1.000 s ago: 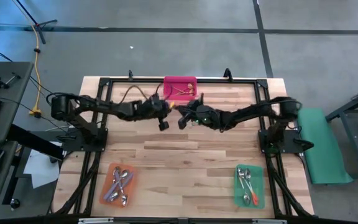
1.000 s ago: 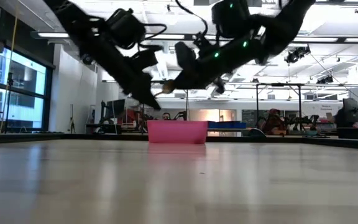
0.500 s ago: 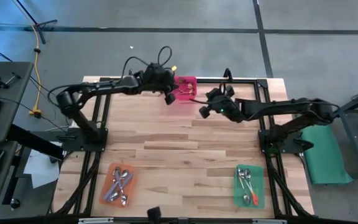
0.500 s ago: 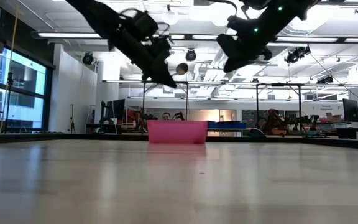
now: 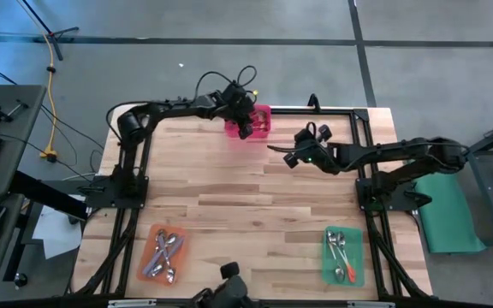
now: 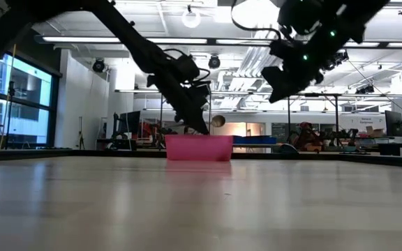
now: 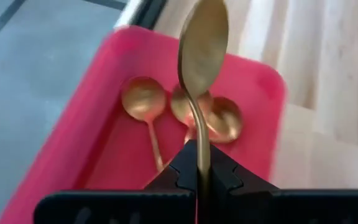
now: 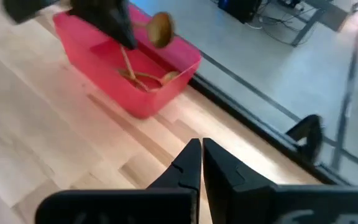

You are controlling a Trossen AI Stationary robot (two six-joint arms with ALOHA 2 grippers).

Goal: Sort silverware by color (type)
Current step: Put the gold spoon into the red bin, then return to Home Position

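The left gripper (image 7: 199, 163) pinches a gold spoon (image 7: 201, 46) by its handle, bowl out ahead, directly over the pink tray (image 7: 73, 124) — three gold spoons below — while the right gripper (image 8: 201, 163), fingers closed and empty, waits nearby.

Robotics lab, ceiling strip lights (image 6: 187, 40), more rigs (image 6: 340, 122) behind

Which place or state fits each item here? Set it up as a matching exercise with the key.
Items:
1. gold spoon
2. pink tray
3. green tray
4. right gripper

Places or states:
A. near right corner of the table, holding spoons
B. far edge of the table, holding gold spoons
C. shut, empty, raised off the table
D. held in the left gripper above a tray

Pairs: 1-D, 2-B, 3-A, 4-C
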